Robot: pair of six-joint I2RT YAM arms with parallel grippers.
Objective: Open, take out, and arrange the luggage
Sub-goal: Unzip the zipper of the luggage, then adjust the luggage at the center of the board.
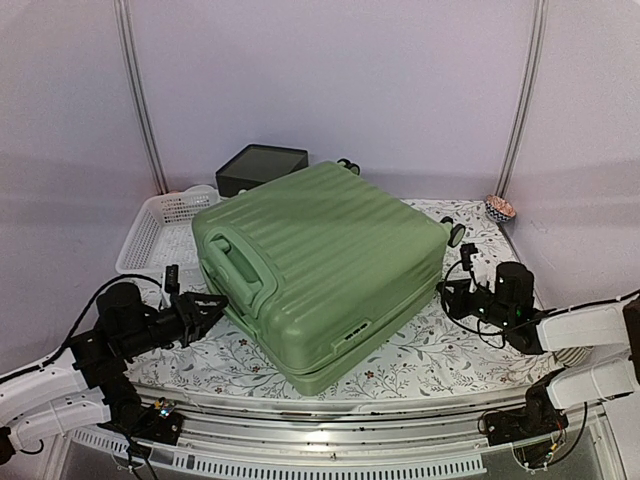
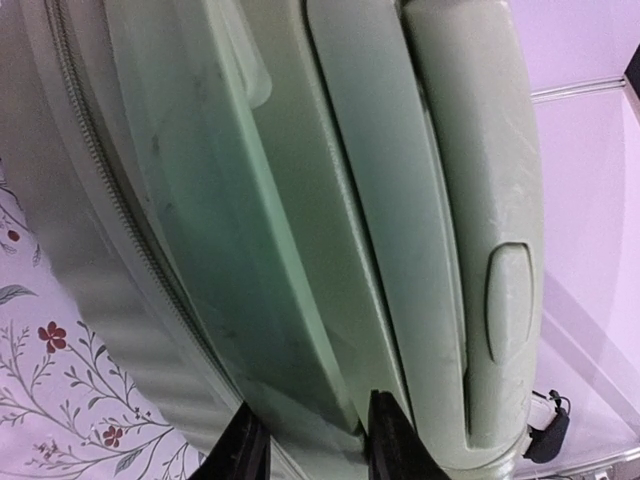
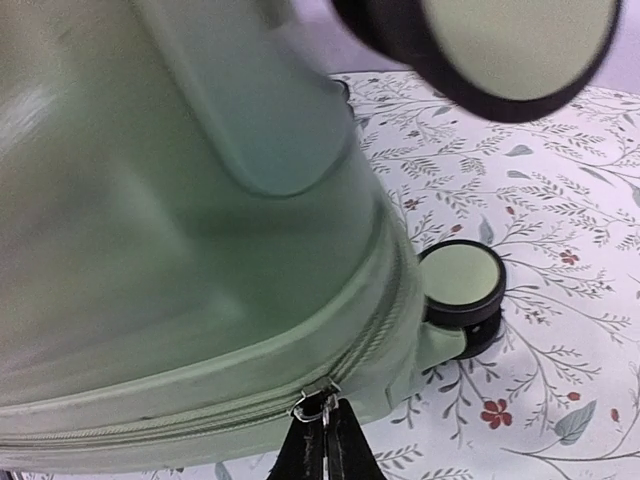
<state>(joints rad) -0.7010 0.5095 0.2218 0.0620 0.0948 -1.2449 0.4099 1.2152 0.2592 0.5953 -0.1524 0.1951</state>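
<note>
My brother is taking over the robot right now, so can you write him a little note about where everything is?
Left gripper: jaws apart against the suitcase's handle end; grip unclear.
Right gripper: pinched shut on the zipper pull near a wheel.
Suitcase: lying closed on the table.
Done: zipper pull caught.
Left: unzip, open the lid, take out, arrange.

The overhead view looks down from behind; both wrist views sit close against the luggage [image 1: 320, 265].
</note>
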